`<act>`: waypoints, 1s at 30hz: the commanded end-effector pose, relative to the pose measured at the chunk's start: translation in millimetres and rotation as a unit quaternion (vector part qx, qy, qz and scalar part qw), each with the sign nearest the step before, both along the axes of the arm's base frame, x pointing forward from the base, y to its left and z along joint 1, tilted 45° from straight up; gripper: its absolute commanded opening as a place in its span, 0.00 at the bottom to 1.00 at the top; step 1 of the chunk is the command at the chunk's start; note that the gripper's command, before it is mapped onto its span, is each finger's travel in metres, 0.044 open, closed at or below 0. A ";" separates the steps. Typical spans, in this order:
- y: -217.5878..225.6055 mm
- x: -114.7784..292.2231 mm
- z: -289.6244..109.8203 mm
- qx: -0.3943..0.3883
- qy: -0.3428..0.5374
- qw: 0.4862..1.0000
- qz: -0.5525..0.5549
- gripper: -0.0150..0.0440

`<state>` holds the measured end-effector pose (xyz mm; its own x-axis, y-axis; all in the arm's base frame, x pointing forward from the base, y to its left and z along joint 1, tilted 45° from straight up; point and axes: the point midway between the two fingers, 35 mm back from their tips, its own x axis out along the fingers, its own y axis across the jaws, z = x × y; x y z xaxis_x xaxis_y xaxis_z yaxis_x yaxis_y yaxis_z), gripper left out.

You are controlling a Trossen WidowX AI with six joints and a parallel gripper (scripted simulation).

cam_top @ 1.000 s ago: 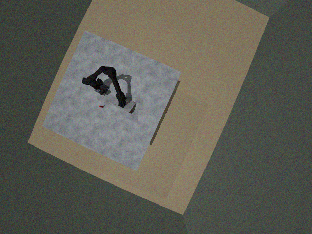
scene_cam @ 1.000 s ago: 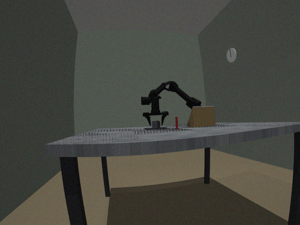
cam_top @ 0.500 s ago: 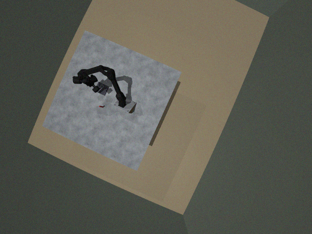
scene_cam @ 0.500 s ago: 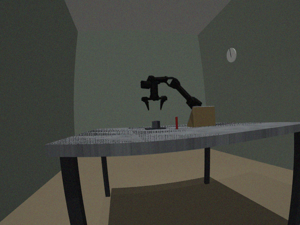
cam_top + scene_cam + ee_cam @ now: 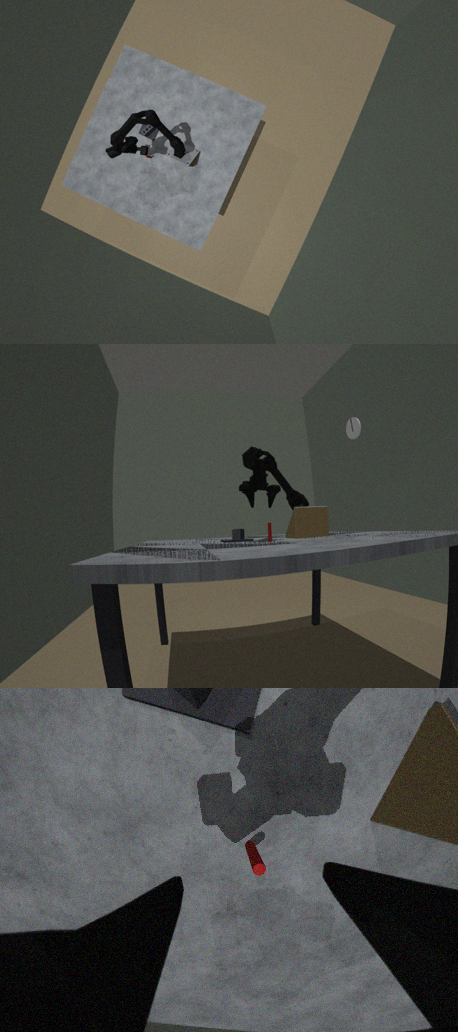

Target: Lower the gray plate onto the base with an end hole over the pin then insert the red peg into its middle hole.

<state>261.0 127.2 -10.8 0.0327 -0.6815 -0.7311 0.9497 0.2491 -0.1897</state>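
The gray plate [image 5: 149, 129] [image 5: 237, 534] rests on the dark base [image 5: 152, 135] [image 5: 224, 541] [image 5: 232, 718], with its row of holes facing up. It looks level; the pin and its fit in an end hole are too small to make out. The red peg [image 5: 147, 156] [image 5: 269, 532] [image 5: 254, 858] stands upright on the table, apart from the base. My gripper [image 5: 261, 506] [image 5: 252, 876] is open and empty, pointing down high above the table. In the wrist view the peg shows between the two spread fingers, below them.
A tan block [image 5: 311, 522] [image 5: 425, 783] with a pale top carries the arm's foot, to the right of the peg in the exterior view. The arm's shadow falls on the table [image 5: 184, 96] [image 5: 207, 572] between the peg and the base in the wrist view.
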 end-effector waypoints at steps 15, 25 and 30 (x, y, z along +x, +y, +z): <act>-17.9 -23.6 -52.9 -0.009 0.054 0.997 0.050 1.00; -25.5 -22.7 -61.8 -0.008 0.055 0.997 0.050 1.00; -30.8 -22.2 -67.8 -0.008 0.055 0.997 0.050 1.00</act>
<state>239.4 100.7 -75.2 0.0207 -0.6859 -0.7274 0.8968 0.3344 -0.2898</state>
